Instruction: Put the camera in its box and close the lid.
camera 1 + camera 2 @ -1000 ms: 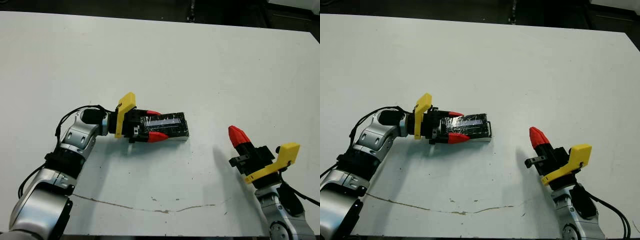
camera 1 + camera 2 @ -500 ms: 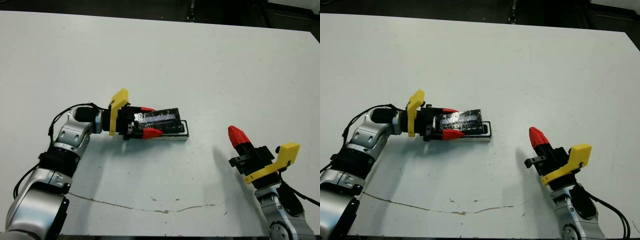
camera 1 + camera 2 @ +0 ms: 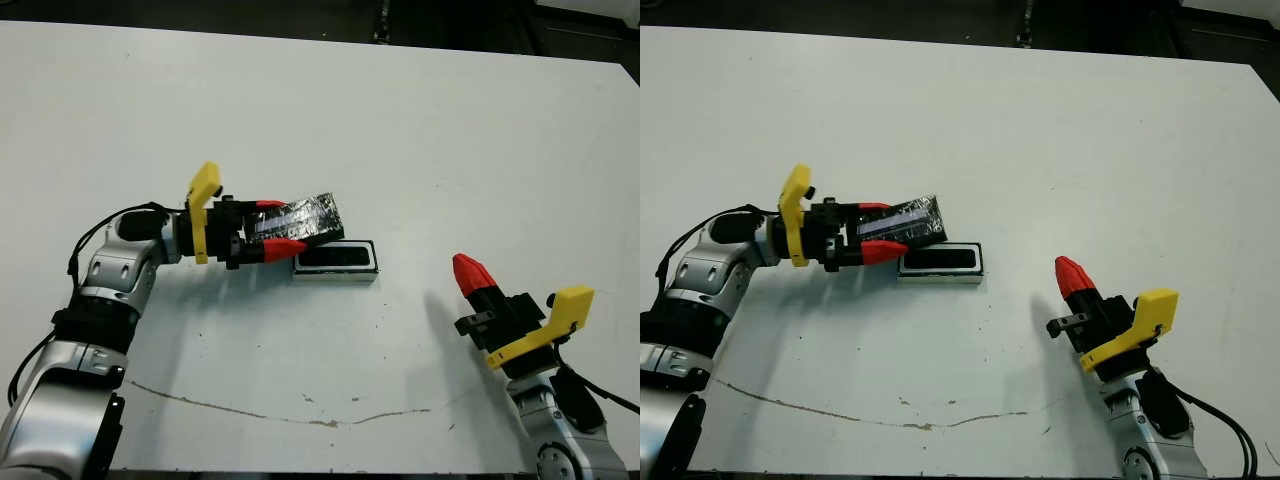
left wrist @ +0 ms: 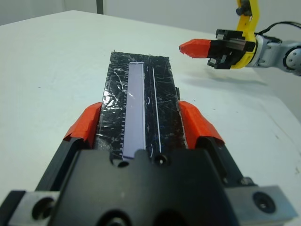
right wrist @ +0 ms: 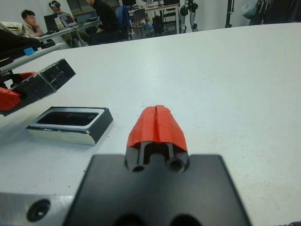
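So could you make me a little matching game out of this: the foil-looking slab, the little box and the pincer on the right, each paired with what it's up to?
Things:
1. crinkly shiny black slab lid
2. shallow rectangular box with a dark rim
3. right red-tipped pincer

States:
A. shut, holding nothing
B. lying flat on the white table, its top uncovered
C. gripped at a tilt by the left pincer, off the table

Pairs: 1-C, 2-B, 3-A
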You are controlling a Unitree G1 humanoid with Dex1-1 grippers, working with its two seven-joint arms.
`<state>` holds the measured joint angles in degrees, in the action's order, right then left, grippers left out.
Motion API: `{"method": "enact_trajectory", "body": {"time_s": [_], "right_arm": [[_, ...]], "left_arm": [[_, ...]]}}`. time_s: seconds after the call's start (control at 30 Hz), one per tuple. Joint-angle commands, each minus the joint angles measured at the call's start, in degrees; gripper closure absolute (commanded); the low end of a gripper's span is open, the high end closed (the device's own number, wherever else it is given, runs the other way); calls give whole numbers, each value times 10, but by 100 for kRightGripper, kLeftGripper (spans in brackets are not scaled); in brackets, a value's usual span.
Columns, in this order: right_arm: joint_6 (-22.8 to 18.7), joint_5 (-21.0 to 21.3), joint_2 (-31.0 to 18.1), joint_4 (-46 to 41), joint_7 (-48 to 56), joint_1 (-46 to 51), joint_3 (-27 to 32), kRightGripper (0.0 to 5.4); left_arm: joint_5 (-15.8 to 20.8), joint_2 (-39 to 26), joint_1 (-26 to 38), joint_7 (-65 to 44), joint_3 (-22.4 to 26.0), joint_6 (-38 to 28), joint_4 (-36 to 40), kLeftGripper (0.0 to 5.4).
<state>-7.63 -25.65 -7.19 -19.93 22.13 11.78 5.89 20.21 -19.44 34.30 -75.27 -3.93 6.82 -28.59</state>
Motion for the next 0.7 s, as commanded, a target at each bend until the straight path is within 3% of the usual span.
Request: {"method": "enact_trajectory", "body": {"time_s": [0.03, 0.33, 0.7], "right_arm": [[-6, 5, -8, 0, -6, 7, 3, 540], [-2, 3, -7, 3, -2, 5, 2, 540], [-10, -3, -10, -2, -4, 3, 6, 540]], "left_arm": [[10, -6, -10, -11, 7, 14, -4, 226], [10, -6, -23, -18, 1, 43, -21, 226], [-9, 31, -33, -29, -17, -2, -76, 226]]}}
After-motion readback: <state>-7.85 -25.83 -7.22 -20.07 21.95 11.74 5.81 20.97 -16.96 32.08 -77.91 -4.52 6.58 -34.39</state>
